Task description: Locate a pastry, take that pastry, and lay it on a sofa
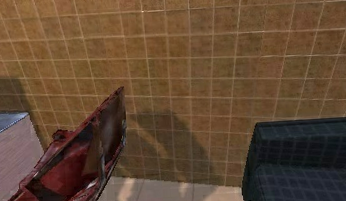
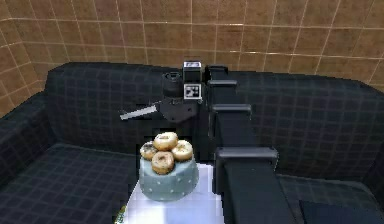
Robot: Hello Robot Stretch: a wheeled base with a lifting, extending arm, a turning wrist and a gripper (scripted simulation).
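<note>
A pale blue round cake topped with several golden ring-shaped pastries (image 2: 165, 163) sits low in the arm side view, over the seat of a dark checked sofa (image 2: 60, 120). The arm's dark bar (image 2: 245, 170) rises from the bottom edge just to the right of it. My gripper (image 2: 132, 113) is above the pastries, in front of the sofa's backrest, its thin fingers pointing left. I cannot tell whether it holds anything. The same dark sofa (image 1: 310, 160) fills the forward view's lower right corner.
A tan tiled wall (image 1: 198, 57) stands close ahead and also behind the sofa. A red tilted chair-like thing (image 1: 79, 159) leans at the forward view's lower left, next to a grey surface (image 1: 2, 127). Pale floor (image 1: 177, 196) lies between it and the sofa.
</note>
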